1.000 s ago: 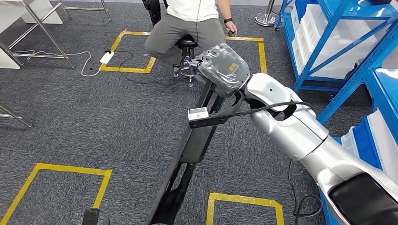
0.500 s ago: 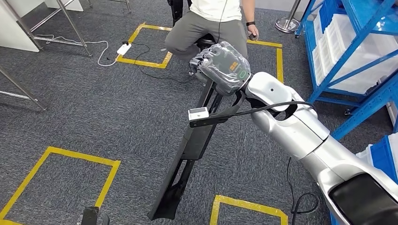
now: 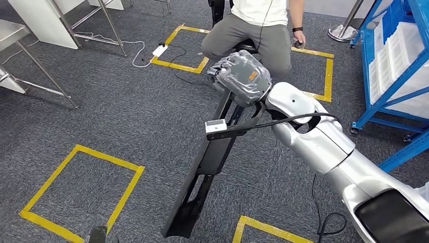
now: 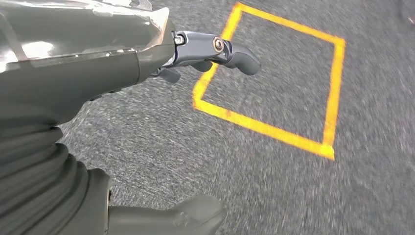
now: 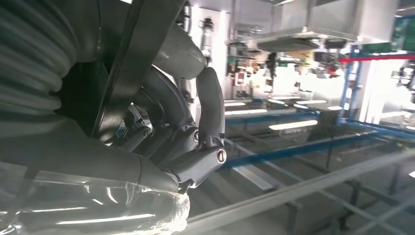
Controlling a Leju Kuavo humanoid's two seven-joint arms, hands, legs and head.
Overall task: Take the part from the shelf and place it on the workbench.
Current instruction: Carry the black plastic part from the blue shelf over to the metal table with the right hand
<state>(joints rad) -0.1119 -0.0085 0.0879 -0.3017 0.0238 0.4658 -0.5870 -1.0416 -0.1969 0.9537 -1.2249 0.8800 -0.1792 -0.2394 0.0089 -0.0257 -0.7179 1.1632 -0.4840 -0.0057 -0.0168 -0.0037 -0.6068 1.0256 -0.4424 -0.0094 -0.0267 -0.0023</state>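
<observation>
- One right hand [image 3: 242,76], wrapped in clear plastic, is raised in front of the robot; its fingers [image 5: 208,110] curl tight around the top end of the part [image 3: 212,157].
- The part is one long black piece, gripped at its top and hanging slantwise down over the grey carpet [image 3: 126,126], its lower end low in the head view.
- One left hand [image 4: 117,68] hangs over the carpet with its fingers [image 4: 235,54] stretched out, apart from the thumb [image 4: 186,218], and nothing between them.
- Yellow tape squares [image 3: 83,190] on the carpet: four in the head view, two of them cut by the lower edge.
- One person [image 3: 258,30] sits on a stool beyond the right hand.
- One blue shelf [image 3: 399,61] stands at the right, with white bins in it.
- One white power strip [image 3: 159,50] lies with its cable at the far square.
- Metal table legs [image 3: 50,76] stand at the left.
</observation>
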